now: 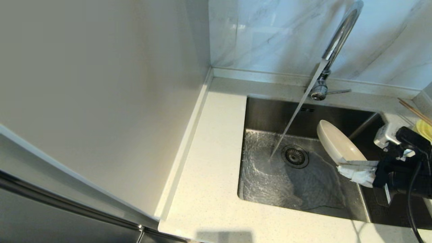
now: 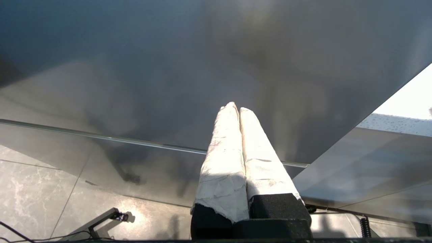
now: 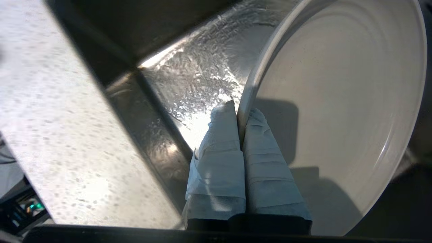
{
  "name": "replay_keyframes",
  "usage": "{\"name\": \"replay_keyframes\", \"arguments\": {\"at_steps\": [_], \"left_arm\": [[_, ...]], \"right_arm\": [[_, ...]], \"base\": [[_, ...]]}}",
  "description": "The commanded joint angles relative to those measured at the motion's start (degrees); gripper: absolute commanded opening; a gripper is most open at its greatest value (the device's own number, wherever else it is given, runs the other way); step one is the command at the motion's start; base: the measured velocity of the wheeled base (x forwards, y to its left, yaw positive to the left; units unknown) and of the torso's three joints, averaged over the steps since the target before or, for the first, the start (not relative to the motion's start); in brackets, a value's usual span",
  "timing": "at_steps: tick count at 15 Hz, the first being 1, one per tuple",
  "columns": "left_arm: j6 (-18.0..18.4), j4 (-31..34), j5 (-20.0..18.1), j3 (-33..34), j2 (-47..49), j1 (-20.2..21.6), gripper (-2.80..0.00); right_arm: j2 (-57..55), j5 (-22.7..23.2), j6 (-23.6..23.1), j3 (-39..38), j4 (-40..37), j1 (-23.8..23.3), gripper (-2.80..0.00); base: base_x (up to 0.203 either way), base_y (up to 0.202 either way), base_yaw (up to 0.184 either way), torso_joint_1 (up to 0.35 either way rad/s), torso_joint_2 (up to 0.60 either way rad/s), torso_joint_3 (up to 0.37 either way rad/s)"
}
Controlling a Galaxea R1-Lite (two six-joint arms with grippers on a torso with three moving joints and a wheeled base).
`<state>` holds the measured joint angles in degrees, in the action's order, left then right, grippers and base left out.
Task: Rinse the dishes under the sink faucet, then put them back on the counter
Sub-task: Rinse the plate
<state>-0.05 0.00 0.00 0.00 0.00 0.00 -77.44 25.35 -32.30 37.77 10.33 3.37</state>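
My right gripper (image 1: 349, 167) (image 3: 240, 109) is shut on the rim of the cream-white plate (image 1: 337, 143) (image 3: 341, 94), holding it tilted on edge over the right half of the steel sink (image 1: 266, 114). The chrome faucet (image 1: 334, 44) runs; its stream lands left of the plate, beside the drain strainer (image 1: 295, 156), and does not touch the plate. The pale-yellow bowl (image 1: 424, 129) and the chopsticks (image 1: 415, 111) rest at the far right of the counter (image 1: 216, 162). My left gripper (image 2: 236, 108) is shut on nothing, parked low in front of dark cabinet panels, out of the head view.
A pale wall panel (image 1: 101, 94) fills the left side, and the grey-veined marble wall (image 1: 270, 33) stands behind the sink. Water sheets across the basin floor (image 1: 266, 179). Counter surface lies left of and in front of the sink.
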Motion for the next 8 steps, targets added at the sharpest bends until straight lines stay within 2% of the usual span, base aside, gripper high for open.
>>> {"name": "replay_keyframes", "arguments": {"at_steps": [1,4,8], "left_arm": [[0.0,0.0,0.0,0.0,0.0,0.0,-2.80],[0.0,0.0,0.0,0.0,0.0,0.0,-2.80],[0.0,0.0,0.0,0.0,0.0,0.0,-2.80]], "right_arm": [[-1.4,1.4,-0.5,0.9,0.1,2.5,-2.80],[-3.4,6.7,-0.6,4.8,0.0,5.1,-2.80],[-7.9,8.2,0.0,8.3,0.0,7.8,-2.80]], "base": [[0.000,0.000,0.000,0.000,0.00,0.000],[0.000,0.000,0.000,0.000,0.00,0.000],[0.000,0.000,0.000,0.000,0.00,0.000]]}}
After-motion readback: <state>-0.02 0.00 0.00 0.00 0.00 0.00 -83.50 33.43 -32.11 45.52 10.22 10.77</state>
